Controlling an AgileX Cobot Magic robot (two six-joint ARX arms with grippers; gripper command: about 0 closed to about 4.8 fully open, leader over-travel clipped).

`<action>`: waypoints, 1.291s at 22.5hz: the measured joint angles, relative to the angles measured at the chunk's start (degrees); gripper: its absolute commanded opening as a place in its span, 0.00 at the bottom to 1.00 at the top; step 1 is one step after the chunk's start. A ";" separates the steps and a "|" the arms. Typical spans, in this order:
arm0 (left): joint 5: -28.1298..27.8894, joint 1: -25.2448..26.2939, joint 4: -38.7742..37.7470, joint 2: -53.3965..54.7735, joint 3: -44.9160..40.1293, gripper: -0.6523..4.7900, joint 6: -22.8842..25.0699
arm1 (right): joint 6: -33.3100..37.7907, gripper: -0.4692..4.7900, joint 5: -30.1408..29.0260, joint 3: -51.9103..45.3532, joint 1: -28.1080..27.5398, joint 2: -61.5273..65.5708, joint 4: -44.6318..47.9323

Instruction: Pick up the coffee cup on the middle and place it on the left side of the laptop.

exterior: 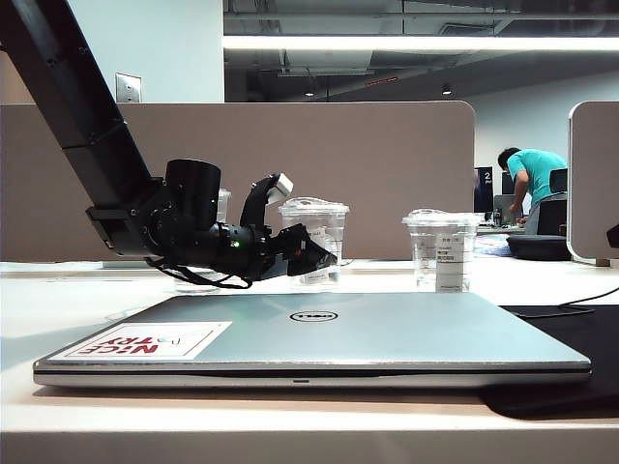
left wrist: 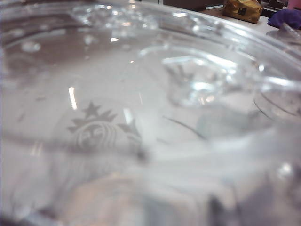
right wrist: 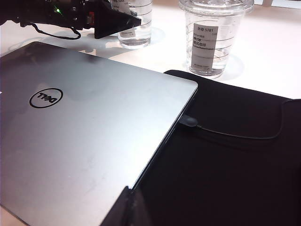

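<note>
The coffee cup (exterior: 324, 224), clear with a domed lid and a small white label, stands on the white table behind the laptop (exterior: 387, 333), in the middle of the row of cups. My left gripper (exterior: 308, 224) reaches in from the left, open, with one black finger (exterior: 311, 255) in front of the cup and the other behind it. The clear cup wall (left wrist: 141, 117) fills the left wrist view and hides the jaws. The right wrist view shows the cup (right wrist: 138, 23) behind that black finger (right wrist: 117, 21). My right gripper (right wrist: 128, 205) hangs shut over the laptop's edge (right wrist: 84, 132).
A shorter labelled cup (exterior: 443, 251) stands to the right on the table. Another cup (exterior: 223, 205) is partly hidden behind the left arm. A black mat (right wrist: 225, 165) lies right of the laptop with a plugged-in cable (right wrist: 235, 136). A beige partition closes the back.
</note>
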 measured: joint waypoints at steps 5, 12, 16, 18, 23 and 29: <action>1.33 -0.11 -0.04 0.00 0.00 0.84 0.00 | 0.00 0.08 0.00 0.00 0.00 0.00 0.00; 3.30 -0.15 -0.11 -0.09 0.00 0.84 -0.02 | 0.00 0.08 0.00 0.00 0.00 0.00 0.00; 4.74 -0.09 -0.11 -3.02 -0.35 0.84 -0.02 | 0.00 0.08 0.00 0.02 0.00 -0.02 -0.02; 4.85 0.20 0.31 -4.26 -0.33 0.84 -0.02 | 0.00 0.08 0.00 0.02 0.00 -0.02 0.00; 5.77 0.92 0.24 -4.46 -0.24 0.84 0.00 | 0.00 0.08 0.00 0.00 0.00 -0.02 0.00; 7.15 0.94 -2.08 -4.28 -0.26 0.84 -0.02 | 0.00 0.08 0.00 0.02 0.00 -0.09 0.00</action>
